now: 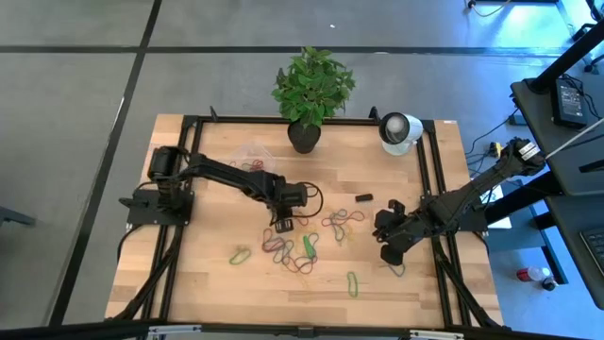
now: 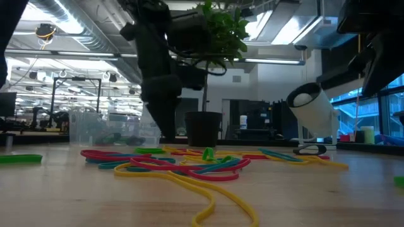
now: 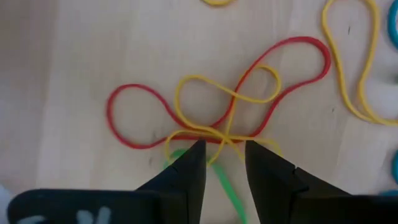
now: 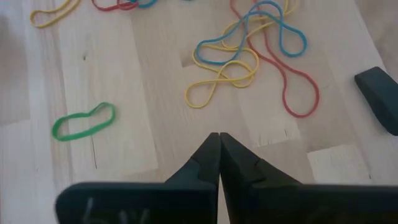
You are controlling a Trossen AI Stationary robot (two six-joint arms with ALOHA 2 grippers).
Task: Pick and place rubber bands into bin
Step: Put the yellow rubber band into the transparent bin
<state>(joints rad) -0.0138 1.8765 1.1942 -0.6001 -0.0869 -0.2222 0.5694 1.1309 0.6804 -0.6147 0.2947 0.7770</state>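
Rubber bands (image 1: 302, 241) in red, yellow, green and blue lie loose on the wooden table's middle and also show in the low view (image 2: 183, 161). The clear bin (image 1: 250, 156) stands behind them, toward the far left (image 2: 107, 129). My left gripper (image 1: 283, 224) points down over the bands, open. In the left wrist view its fingertips (image 3: 224, 155) stand on either side of a crossing of a yellow band (image 3: 214, 106) with a red band (image 3: 134, 118), a green band (image 3: 224, 186) below. My right gripper (image 4: 219, 140) is shut and has nothing in it, over bare wood at the right (image 1: 389, 250).
A black plant pot (image 1: 304, 137) with a green plant stands at the far edge, a white round object (image 1: 399, 130) to its right. A small black piece (image 1: 363, 198) lies between the arms. A single green band (image 4: 84, 121) lies apart near the front.
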